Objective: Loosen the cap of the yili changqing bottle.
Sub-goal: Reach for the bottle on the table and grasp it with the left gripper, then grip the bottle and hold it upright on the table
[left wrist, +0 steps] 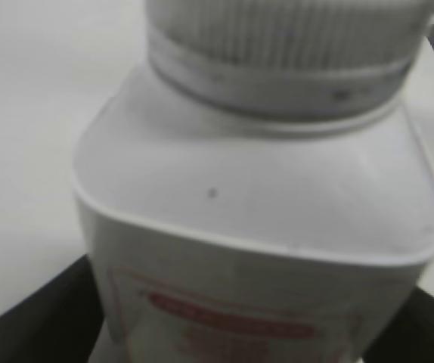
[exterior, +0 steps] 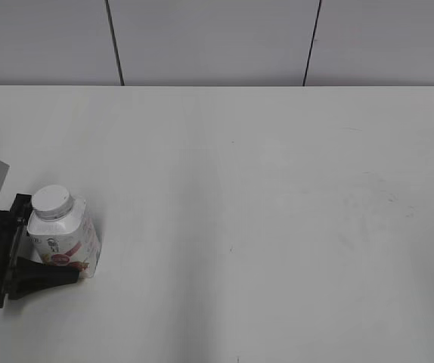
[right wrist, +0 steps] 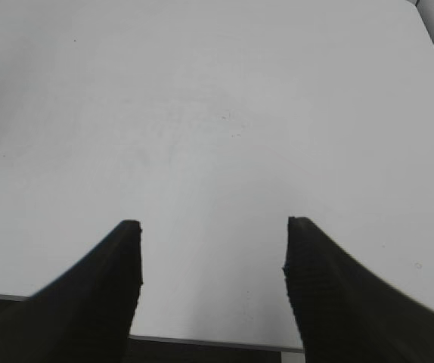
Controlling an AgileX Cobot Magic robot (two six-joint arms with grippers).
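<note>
My left wrist view crops the cap [left wrist: 285, 45] at top, blurs the bottle [left wrist: 255, 249] label; left gripper [exterior: 32, 249] fingertips sit hidden behind it.

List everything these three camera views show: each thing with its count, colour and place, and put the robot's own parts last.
yili changqing bottle: one, white with a pink-red label, upright near the table's left edge, between the left gripper's fingers.
cap: one, white with a ribbed edge, on the bottle's neck.
table: one, white, fills most of the high and right wrist views.
wall: pale grey panels with dark seams, behind the table.
left gripper: one, black, jaws on either side of the bottle's body.
right gripper: one, black, jaws apart and empty above bare table.
</note>
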